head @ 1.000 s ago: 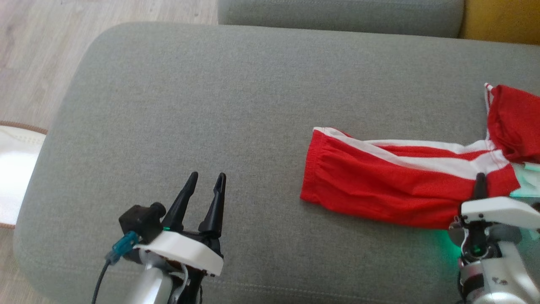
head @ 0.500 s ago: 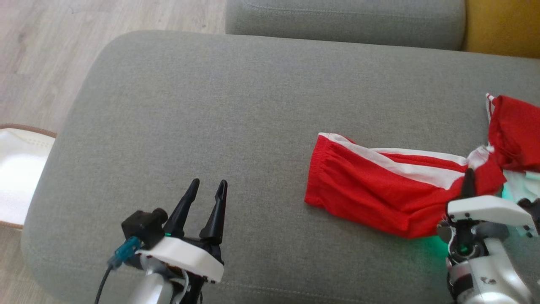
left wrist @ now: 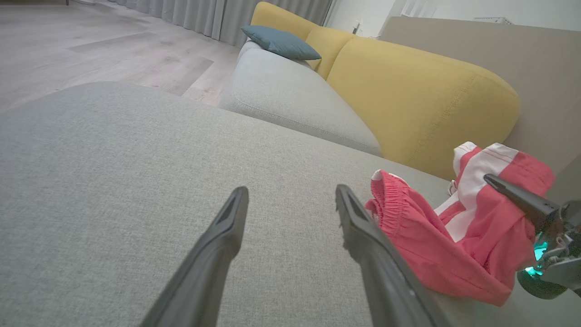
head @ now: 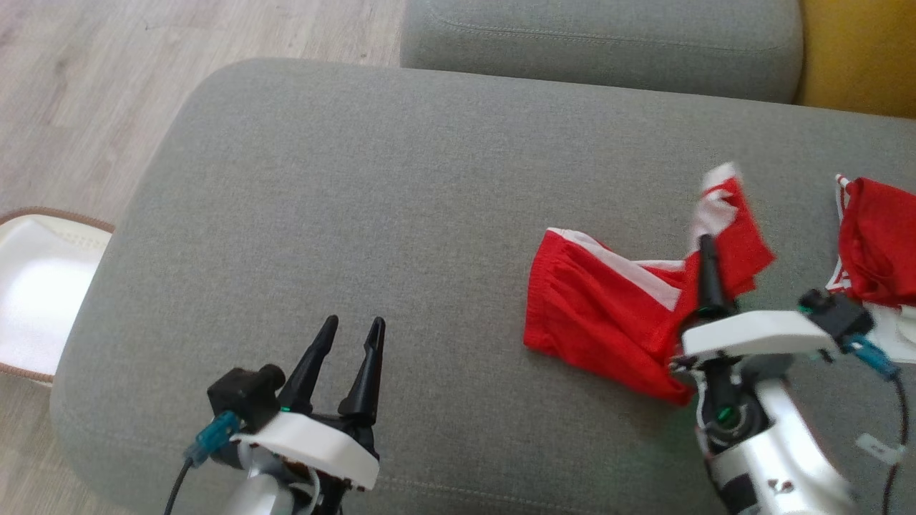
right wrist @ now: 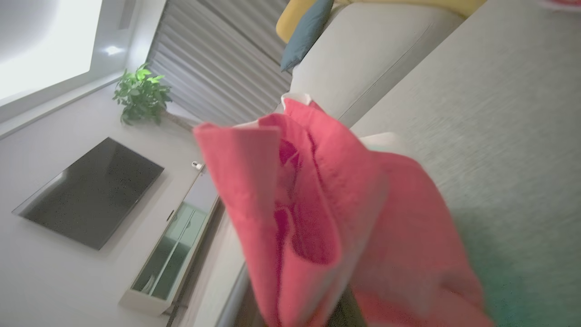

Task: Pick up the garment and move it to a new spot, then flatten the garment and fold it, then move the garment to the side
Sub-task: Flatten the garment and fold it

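Where garment [head: 594, 322] lay flat, right gripper [head: 707, 247] now holds end raised.

Black fingers [head: 310, 357] meet white shells [head: 315, 443] (blue plug [head: 215, 431], perhaps).

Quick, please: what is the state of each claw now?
Left claw: open, holding nothing.
Right claw: closed on the red shorts.
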You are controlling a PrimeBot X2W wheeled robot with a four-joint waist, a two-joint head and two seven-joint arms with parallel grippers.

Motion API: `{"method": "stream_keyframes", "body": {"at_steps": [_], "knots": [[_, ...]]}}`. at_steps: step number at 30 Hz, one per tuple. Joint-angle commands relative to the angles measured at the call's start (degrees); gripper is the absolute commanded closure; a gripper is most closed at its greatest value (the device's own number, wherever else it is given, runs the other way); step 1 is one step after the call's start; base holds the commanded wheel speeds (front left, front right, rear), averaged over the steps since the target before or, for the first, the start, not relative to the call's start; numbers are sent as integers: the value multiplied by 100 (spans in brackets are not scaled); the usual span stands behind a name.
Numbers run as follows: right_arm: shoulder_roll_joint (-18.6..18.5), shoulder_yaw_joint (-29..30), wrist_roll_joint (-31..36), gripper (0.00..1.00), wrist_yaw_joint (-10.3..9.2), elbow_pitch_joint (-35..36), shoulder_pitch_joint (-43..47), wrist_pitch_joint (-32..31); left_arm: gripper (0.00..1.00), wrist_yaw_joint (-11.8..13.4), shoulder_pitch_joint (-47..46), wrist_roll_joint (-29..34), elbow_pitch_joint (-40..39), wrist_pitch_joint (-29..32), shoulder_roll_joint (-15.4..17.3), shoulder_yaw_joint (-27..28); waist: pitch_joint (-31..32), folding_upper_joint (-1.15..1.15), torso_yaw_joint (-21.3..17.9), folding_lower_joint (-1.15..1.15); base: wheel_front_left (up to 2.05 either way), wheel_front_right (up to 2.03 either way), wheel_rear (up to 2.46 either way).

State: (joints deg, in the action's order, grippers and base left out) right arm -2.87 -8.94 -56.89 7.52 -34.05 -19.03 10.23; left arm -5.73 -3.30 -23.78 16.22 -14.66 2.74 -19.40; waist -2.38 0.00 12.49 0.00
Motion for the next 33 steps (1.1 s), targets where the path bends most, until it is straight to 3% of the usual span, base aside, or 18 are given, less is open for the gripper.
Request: {"method": "stream_keyframes", "body": {"at_steps": [1,15,16,17,18,26,33], "knots": [[-1,-212,-37,100,-3,244,-124,22,0,-6,-164,24,-182,-34,14,199,-7,0,10,0,0,0,0],[0,-1719,-256,100,-3,328,-233,194,0,31,-232,-58,-177,-34,14,150,-149,0,287,0,0,0,0],[0,-1802,-241,84,-3,282,-255,208,0,34,-235,-66,-174,-34,14,145,-160,0,311,0,0,0,0],[0,-1881,-210,20,-3,244,-280,231,0,38,-238,-75,-172,-34,14,140,-170,0,332,0,0,0,0],[0,-1954,-218,0,-3,217,-296,248,0,39,-243,-82,-171,-34,14,131,-180,0,353,0,0,0,0],[0,-2656,-198,0,-3,131,-383,275,0,58,-251,-129,-178,-34,14,118,-229,0,452,0,0,0,0],[0,-3192,-274,0,-3,-260,-483,-100,0,79,-267,-168,-196,-34,14,99,-274,0,453,0,0,0,0]]}}
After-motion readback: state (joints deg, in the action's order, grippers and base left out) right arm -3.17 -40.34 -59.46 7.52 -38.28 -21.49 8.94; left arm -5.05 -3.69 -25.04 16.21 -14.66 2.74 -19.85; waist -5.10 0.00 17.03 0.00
